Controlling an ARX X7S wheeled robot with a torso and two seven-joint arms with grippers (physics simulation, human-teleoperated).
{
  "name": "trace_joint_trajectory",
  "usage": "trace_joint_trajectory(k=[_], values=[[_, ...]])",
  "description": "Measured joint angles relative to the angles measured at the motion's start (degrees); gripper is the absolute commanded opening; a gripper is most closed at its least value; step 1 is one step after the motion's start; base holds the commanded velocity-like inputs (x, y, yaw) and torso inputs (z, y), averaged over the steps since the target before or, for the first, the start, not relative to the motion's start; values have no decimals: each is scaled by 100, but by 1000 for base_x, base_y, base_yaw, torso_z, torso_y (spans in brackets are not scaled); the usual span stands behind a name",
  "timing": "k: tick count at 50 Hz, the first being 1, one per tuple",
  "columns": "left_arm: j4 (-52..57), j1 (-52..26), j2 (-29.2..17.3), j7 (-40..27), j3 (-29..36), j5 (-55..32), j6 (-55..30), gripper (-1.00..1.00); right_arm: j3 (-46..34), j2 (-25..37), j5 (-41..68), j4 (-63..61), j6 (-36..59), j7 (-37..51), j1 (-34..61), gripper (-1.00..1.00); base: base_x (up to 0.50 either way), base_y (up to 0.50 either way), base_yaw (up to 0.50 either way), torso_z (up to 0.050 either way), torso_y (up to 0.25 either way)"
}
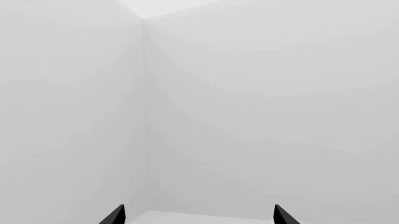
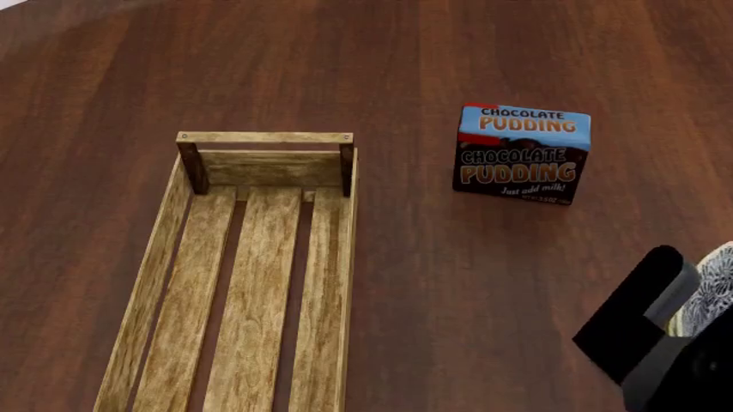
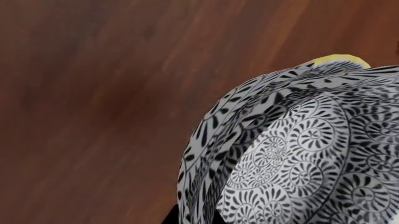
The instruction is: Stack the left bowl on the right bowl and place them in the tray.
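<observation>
The tray lies lower left; patterned bowl fills the right wrist view (grip unclear); left gripper gapes empty.

My head camera looks steeply down onto the dark wood table, taking in the tray toward the near left edge of view, the chocolate pudding box further right, and my right arm at the near right corner. My right wrist camera sits very close over a patterned bowl, which fills much of its frame against the same tabletop; the head view catches only a sliver of that bowl behind the arm. My left wrist camera faces away from the table, toward a pale wall corner, its two dark fingertips just showing, and shares nothing with the other views.
</observation>
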Motion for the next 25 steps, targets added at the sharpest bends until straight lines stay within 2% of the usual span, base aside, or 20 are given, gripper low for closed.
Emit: trace_joint_trajectory(k=[13,25], values=[[25,34,-11,-36,-25,24,37,100,-301,-766,-1087,-316,380,-1469,1195,-100,0,0,0,0,0],[150,58,-47,-169,-58,26,10,100,-858,-1345,-2204,-576,84,-3144,2260,-100,0,0,0,0,1]])
